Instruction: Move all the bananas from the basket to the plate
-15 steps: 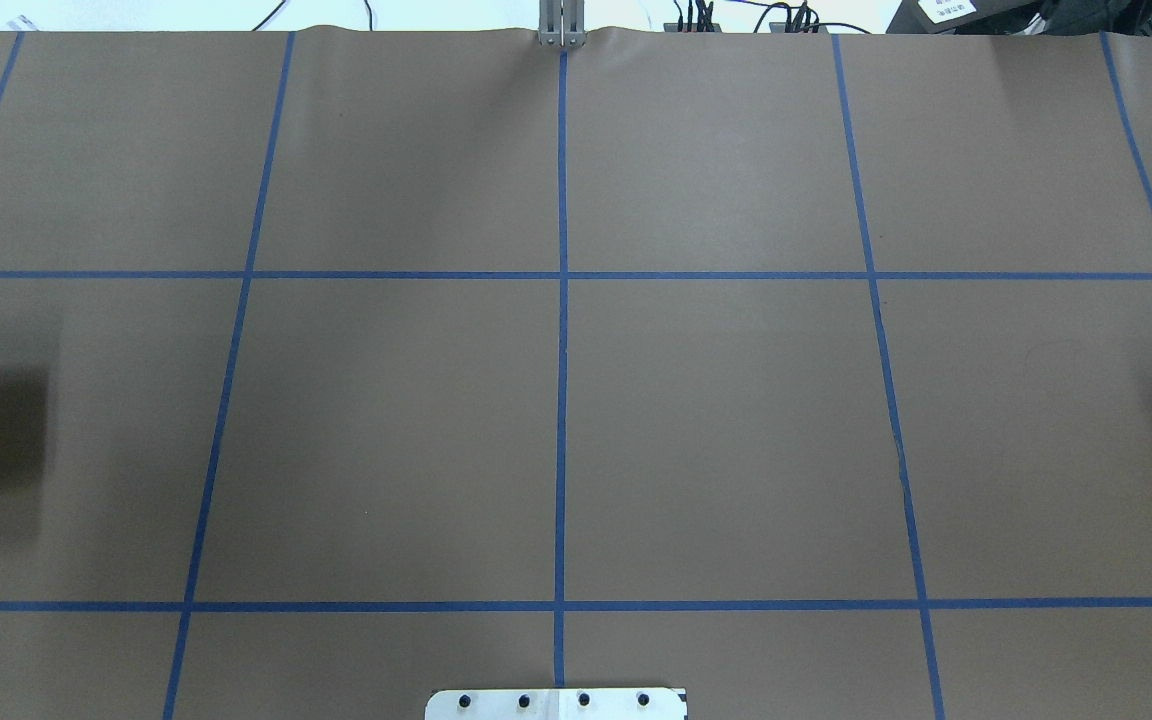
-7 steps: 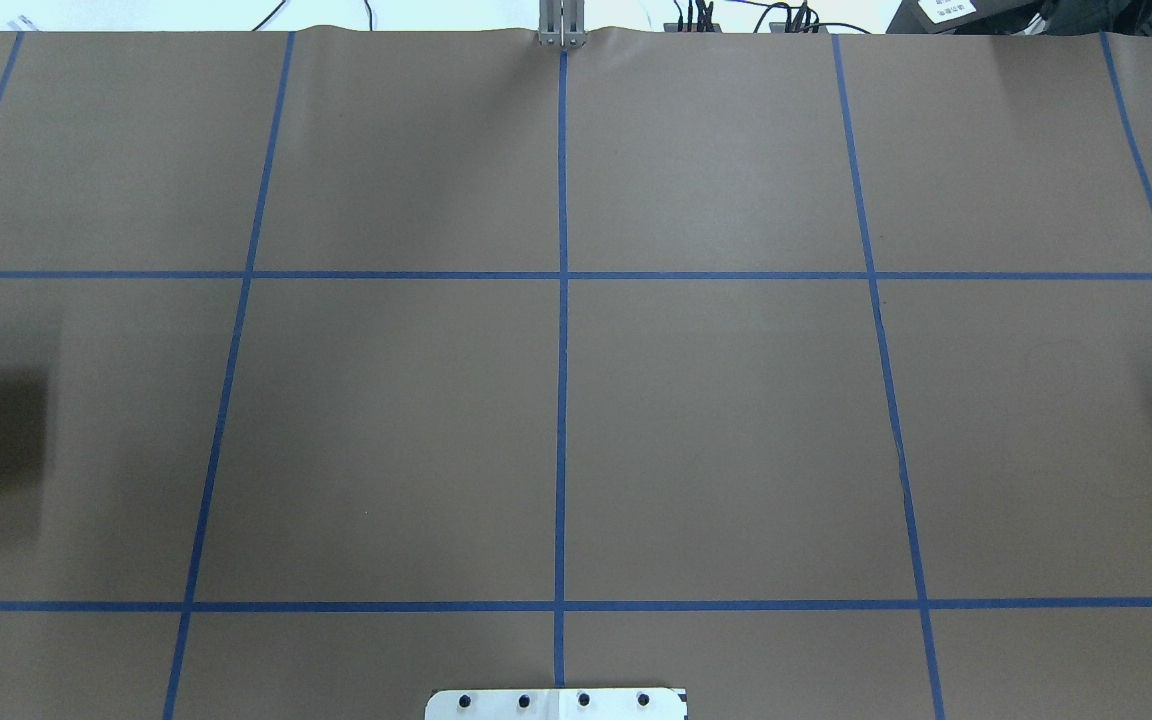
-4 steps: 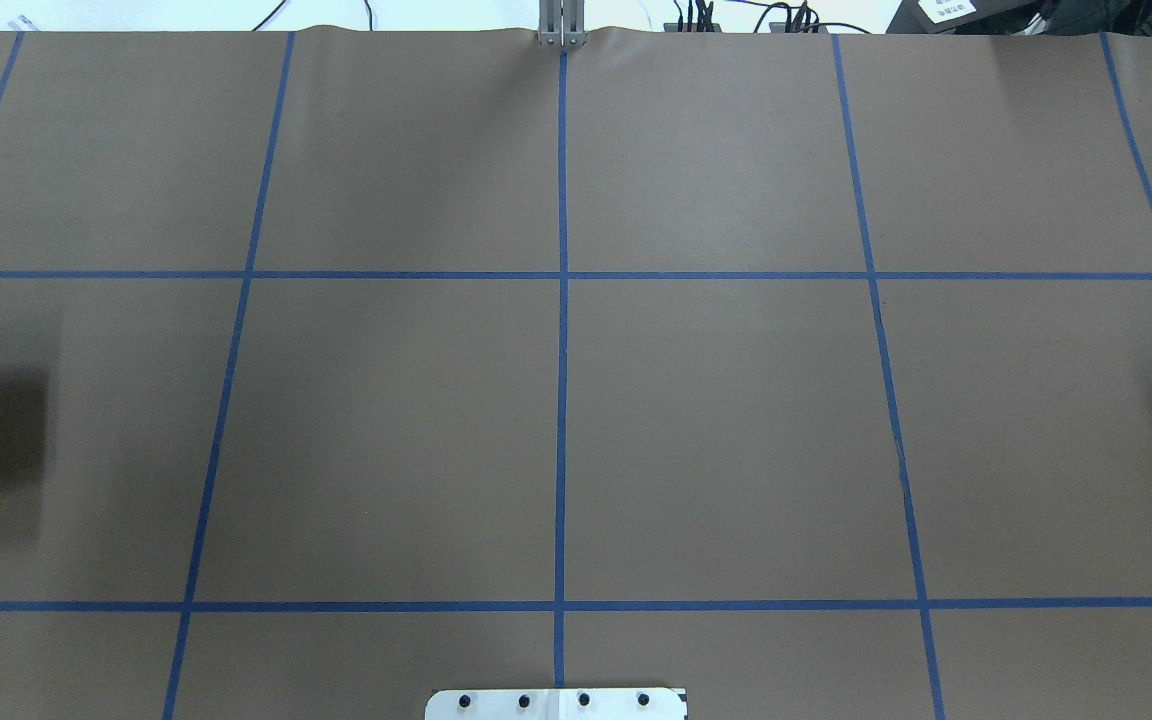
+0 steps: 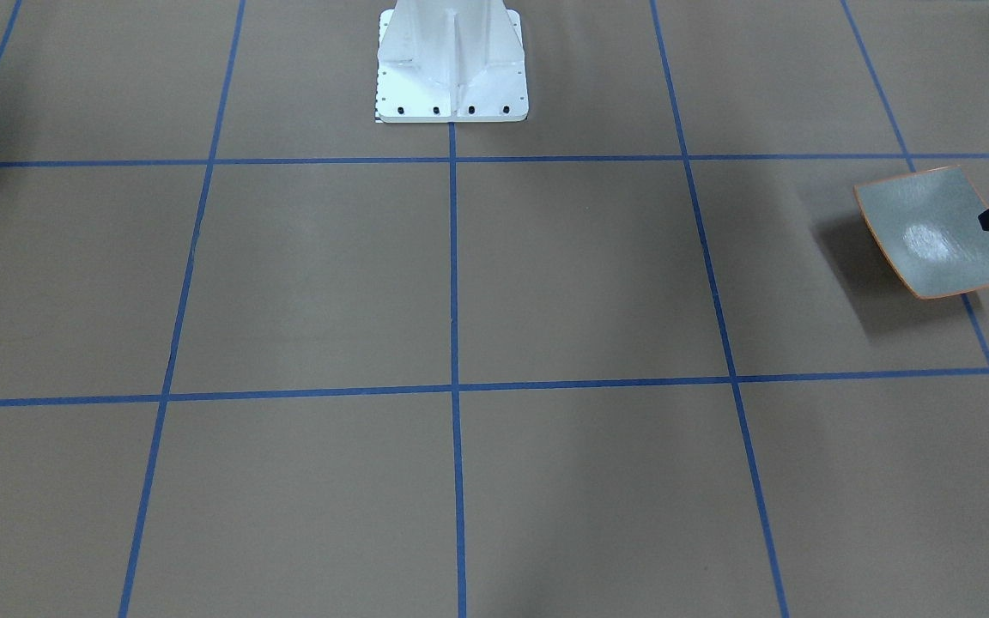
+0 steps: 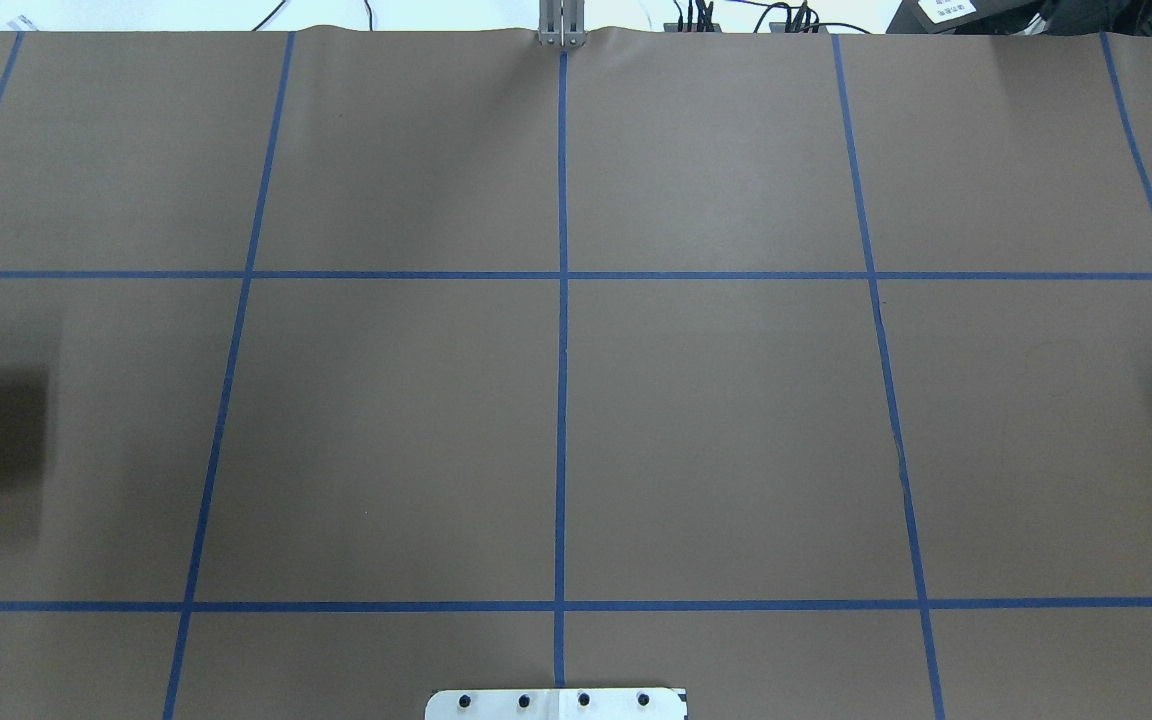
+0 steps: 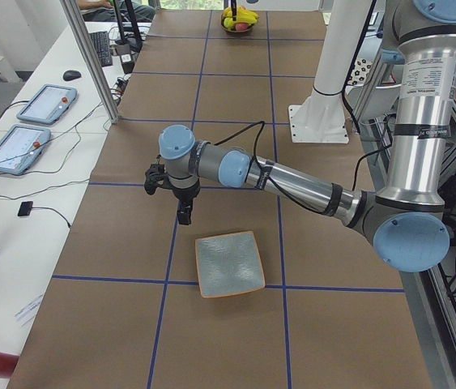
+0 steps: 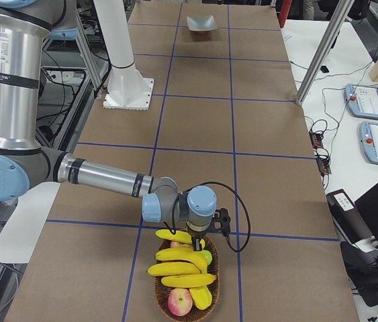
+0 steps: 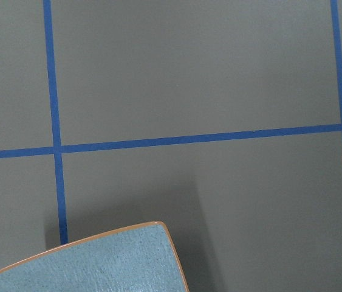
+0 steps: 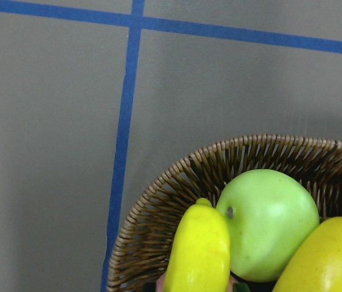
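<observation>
Yellow bananas (image 7: 175,268) lie piled in a wicker basket (image 7: 217,282) with a green apple (image 9: 268,231) and a reddish apple (image 7: 180,302). My right gripper (image 7: 199,238) hangs low over the basket's far part, right above the top banana (image 9: 198,249). It is partly open. The grey-green plate (image 4: 937,232) with an orange rim sits bare at the table's other end. My left gripper (image 6: 184,212) hovers beside one plate (image 6: 229,263) corner, and I cannot tell whether it is open. The left wrist view shows one edge of the plate (image 8: 92,261) with two corners.
Blue tape lines grid the brown table cover. The white robot pedestal (image 4: 452,60) stands at mid-table on the robot's side. Aluminium posts (image 6: 90,61) (image 7: 323,54) rise at the far edge. Tablets (image 6: 45,104) and cables lie on the side desk.
</observation>
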`<state>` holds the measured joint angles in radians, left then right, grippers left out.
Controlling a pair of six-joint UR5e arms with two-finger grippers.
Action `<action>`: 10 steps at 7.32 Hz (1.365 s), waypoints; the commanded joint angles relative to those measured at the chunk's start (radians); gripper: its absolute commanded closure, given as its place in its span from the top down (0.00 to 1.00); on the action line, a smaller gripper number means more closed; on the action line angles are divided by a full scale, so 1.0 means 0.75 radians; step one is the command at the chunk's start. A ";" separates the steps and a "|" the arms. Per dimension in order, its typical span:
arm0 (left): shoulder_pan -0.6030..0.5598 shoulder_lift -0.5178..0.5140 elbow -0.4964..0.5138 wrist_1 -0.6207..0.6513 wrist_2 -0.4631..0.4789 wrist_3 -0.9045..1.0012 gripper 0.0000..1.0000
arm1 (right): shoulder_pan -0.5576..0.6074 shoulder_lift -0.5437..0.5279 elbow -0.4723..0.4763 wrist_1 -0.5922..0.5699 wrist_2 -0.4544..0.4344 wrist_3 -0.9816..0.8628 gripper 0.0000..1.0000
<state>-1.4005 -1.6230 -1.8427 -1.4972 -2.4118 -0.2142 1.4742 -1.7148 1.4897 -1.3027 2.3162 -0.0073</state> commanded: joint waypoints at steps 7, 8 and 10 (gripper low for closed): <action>-0.004 0.000 -0.006 0.000 -0.002 0.001 1.00 | 0.084 0.032 0.045 -0.020 0.151 0.024 0.00; -0.002 0.000 -0.006 0.000 -0.004 0.001 1.00 | 0.104 0.032 0.065 -0.026 0.151 0.024 0.00; 0.000 -0.024 -0.004 -0.006 -0.004 -0.055 1.00 | 0.112 0.087 0.120 -0.103 0.156 0.050 0.00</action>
<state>-1.4019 -1.6289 -1.8466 -1.4988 -2.4143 -0.2235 1.5537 -1.6744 1.5530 -1.3467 2.4297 0.0164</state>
